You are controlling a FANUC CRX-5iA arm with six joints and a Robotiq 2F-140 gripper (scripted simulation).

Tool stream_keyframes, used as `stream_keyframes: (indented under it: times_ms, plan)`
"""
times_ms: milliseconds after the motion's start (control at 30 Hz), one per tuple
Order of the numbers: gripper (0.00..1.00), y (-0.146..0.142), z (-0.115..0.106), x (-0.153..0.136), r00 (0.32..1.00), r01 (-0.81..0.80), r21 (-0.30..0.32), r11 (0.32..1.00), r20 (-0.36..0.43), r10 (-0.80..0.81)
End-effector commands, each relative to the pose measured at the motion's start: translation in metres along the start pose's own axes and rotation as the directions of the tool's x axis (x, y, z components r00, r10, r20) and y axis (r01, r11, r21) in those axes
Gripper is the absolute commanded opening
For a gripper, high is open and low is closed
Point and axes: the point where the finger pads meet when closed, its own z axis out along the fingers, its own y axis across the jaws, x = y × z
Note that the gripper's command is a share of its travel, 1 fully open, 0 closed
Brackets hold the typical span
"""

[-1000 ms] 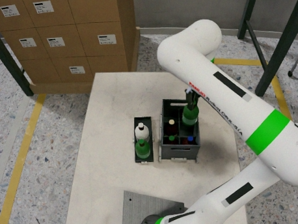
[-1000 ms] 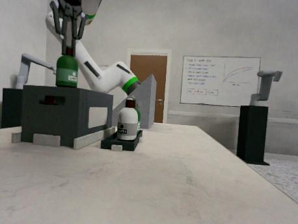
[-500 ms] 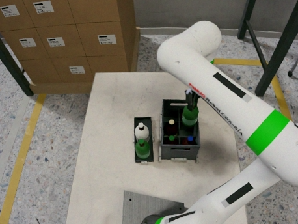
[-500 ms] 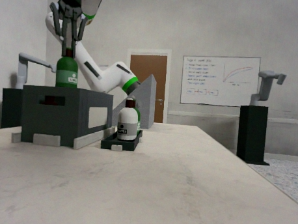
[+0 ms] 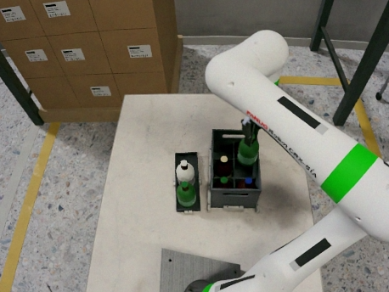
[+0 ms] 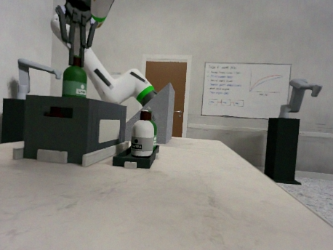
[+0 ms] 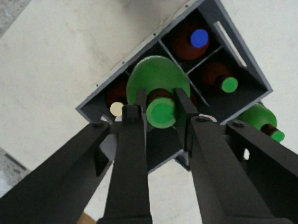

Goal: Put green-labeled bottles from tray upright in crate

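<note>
A green bottle (image 5: 248,154) (image 6: 74,81) (image 7: 158,80) is pinched by its neck in the gripper (image 5: 250,142) (image 6: 76,61) (image 7: 159,101), with the crate (image 5: 234,199) (image 6: 54,134) (image 7: 244,40) right below.

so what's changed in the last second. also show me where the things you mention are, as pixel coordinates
The green bottle (image 5: 248,154) (image 6: 74,81) (image 7: 152,74) and the claw (image 5: 250,142) (image 6: 76,61) (image 7: 159,101) gripping its neck have moved slightly down, toward the crate (image 5: 233,199) (image 6: 54,134) (image 7: 257,77). Nothing was let go. The crate, the tray (image 5: 178,159) (image 6: 121,160) and its two bottles look unchanged.
</note>
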Motion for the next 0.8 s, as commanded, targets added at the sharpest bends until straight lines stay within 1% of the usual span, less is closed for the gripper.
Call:
stream_keyframes:
  times_ms: [0, 767]
  plan:
    - [0.1, 0.0, 0.001, 0.0, 1.0, 0.0, 0.002, 1.0, 0.001, 0.0]
    - [0.1, 0.0, 0.02, 0.0, 1.0, 0.0, 0.001, 1.0, 0.001, 0.0]
